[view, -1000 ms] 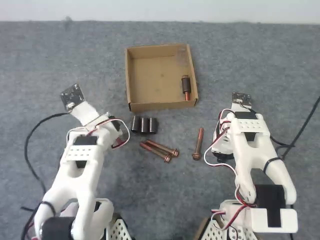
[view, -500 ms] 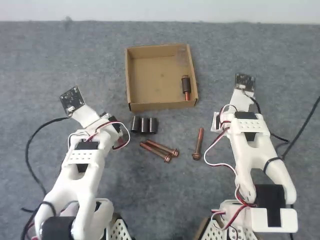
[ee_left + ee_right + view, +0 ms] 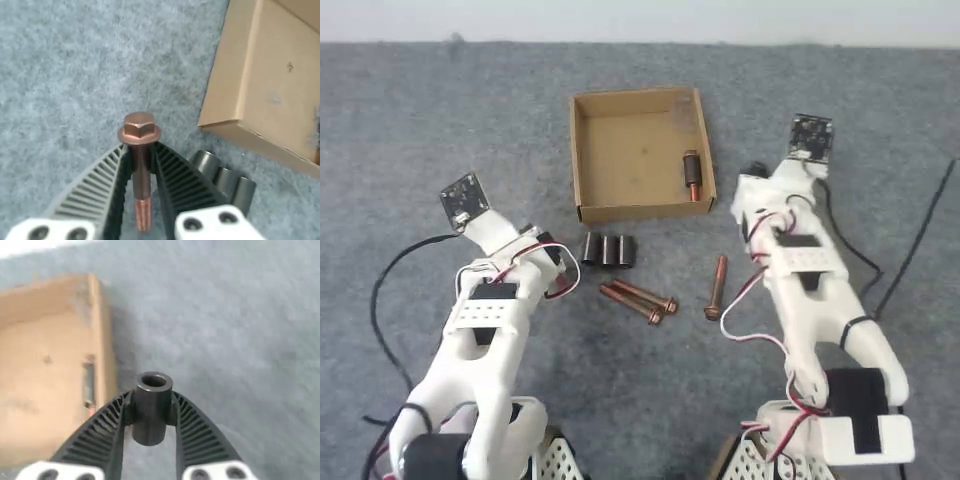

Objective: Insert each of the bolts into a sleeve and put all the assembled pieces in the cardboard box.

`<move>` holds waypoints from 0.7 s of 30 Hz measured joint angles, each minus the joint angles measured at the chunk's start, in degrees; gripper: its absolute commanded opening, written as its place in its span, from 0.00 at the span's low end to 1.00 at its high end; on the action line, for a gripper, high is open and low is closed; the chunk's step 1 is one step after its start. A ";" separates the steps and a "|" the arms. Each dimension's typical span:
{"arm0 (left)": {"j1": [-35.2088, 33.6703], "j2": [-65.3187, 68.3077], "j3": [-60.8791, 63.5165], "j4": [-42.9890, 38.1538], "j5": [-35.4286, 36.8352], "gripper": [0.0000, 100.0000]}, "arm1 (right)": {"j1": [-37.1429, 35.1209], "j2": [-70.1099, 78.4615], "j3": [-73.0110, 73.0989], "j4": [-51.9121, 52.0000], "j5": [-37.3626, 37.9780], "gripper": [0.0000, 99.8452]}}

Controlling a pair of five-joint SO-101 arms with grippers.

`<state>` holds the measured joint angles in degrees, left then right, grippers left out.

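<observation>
The right pincer (image 3: 150,399) pinches a black sleeve (image 3: 151,390), open end outward. Its arm has stretched forward over the last half second and now sits beside the right wall of the cardboard box (image 3: 640,208). The left pincer (image 3: 141,148) clamps a copper bolt (image 3: 141,131) by the shank, its arm unmoved. Three loose sleeves (image 3: 609,249) sit just in front of the box, near a pair of bolts (image 3: 638,298) and a single bolt (image 3: 717,286) on the desk (image 3: 420,120). One assembled piece (image 3: 692,176) lies inside the box

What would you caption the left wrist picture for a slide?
Left gripper holding a copper bolt over grey carpet, near three black sleeves and the cardboard box.
</observation>
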<state>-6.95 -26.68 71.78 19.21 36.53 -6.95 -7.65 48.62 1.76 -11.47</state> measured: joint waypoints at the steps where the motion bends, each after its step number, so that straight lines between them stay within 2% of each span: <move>1: 0.00 0.00 0.00 0.00 0.00 0.01 | -0.70 0.00 1.32 -3.16 0.00 0.01; 10: 0.00 0.00 0.00 0.00 0.00 0.01 | -6.68 0.44 7.56 -26.99 0.00 0.01; 15: 0.00 0.00 0.00 0.00 0.00 0.01 | -9.05 9.49 7.56 -36.04 0.00 0.01; 19: 0.00 0.00 0.00 0.00 0.00 0.01 | -10.81 20.66 7.56 -52.31 0.44 0.01; 21: 0.00 0.00 0.00 0.00 0.00 0.01 | -10.99 25.32 7.56 -61.45 3.25 0.01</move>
<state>-6.95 -26.68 71.78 19.21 36.53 -17.93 17.67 56.18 -59.69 -8.22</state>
